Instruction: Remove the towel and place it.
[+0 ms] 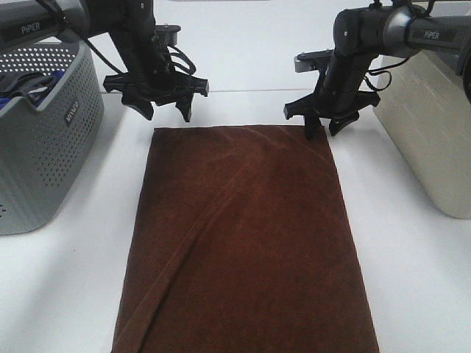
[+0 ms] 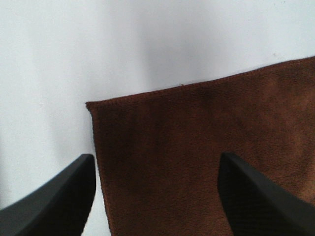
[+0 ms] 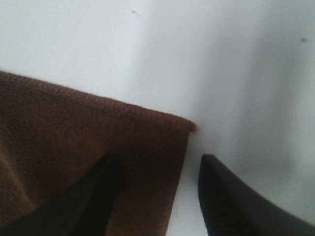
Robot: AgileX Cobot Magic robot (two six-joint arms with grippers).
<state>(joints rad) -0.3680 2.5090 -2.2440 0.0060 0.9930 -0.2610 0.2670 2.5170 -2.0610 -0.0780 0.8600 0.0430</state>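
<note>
Lying flat down the counter (image 1: 412, 279) middle, towel (image 1: 246, 235) not yet lifted; left tool (image 1: 165, 112) released over its far-left corner, right tool (image 1: 324, 130) jaws apart astride far-right corner, nothing grasped; lift and placing remain

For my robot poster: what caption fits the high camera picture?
Two arms poise open jaws over the far corners of a brown towel flat on a white table, beside a grey basket.

Bright, even light; towel (image 3: 74, 137) looks sharp in the high picture.
</note>
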